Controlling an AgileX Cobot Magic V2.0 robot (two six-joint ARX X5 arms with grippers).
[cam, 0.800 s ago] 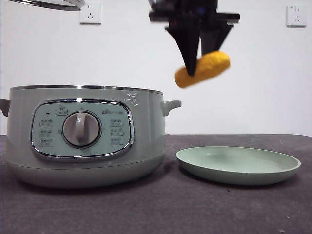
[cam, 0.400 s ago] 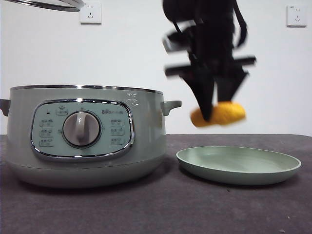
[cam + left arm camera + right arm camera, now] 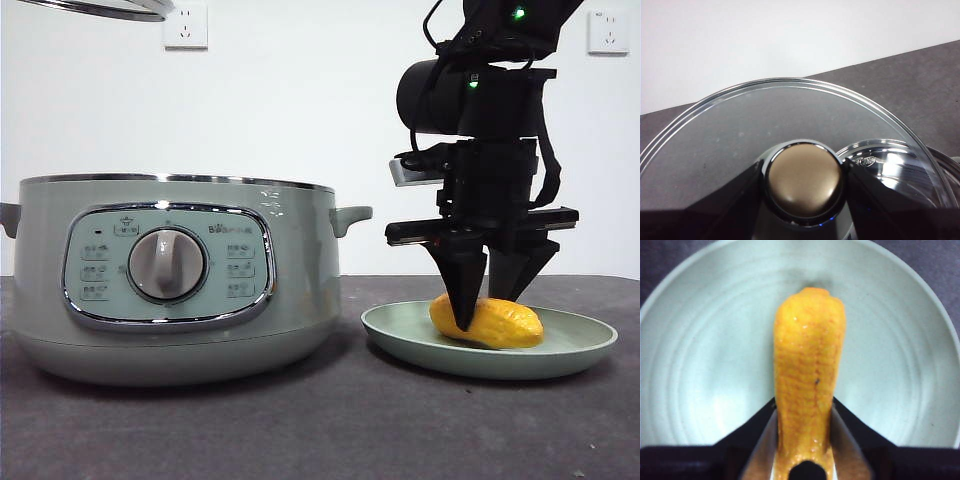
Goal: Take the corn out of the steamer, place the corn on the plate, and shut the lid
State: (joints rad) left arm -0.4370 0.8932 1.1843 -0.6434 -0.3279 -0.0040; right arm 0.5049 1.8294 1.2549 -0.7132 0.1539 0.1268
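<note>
- Corn [image 3: 490,322] first: where is it?
- Lying in the plate [image 3: 580,350], a little toward the side nearer the steamer [image 3: 170,275], long axis roughly level. In the right wrist view the corn [image 3: 809,375] runs out from between the jaws across the middle of the plate [image 3: 695,370].
- So the right gripper [image 3: 487,305] has it?
- Yes, its jaws are clamped on the cob, one on each flank, near one end. The arm drops in from above, big and dark, with the jaw tips down inside the plate's rim. Whether the cob's underside actually touches the plate I can't fully tell from the front, though it looks settled on it.
- And the steamer?
- Standing on the dark worktop [image 3: 300,430] to the left of the plate, just beside it but not touching, dial and control panel facing the camera. Its top is uncovered.
- Where's the lid [image 3: 740,130]?
- In the air. The left gripper [image 3: 803,187] has its jaws closed on either side of the knob [image 3: 804,182], which looks brownish in the wrist view. Through the glass you see the worktop and part of the steamer's shiny rim [image 3: 900,165]. In the front view only a sliver of the lid's chrome edge [image 3: 95,8] shows at the top left corner, above the steamer.
- Anything else?
- Two wall sockets [image 3: 186,26] on the white wall behind.
</note>
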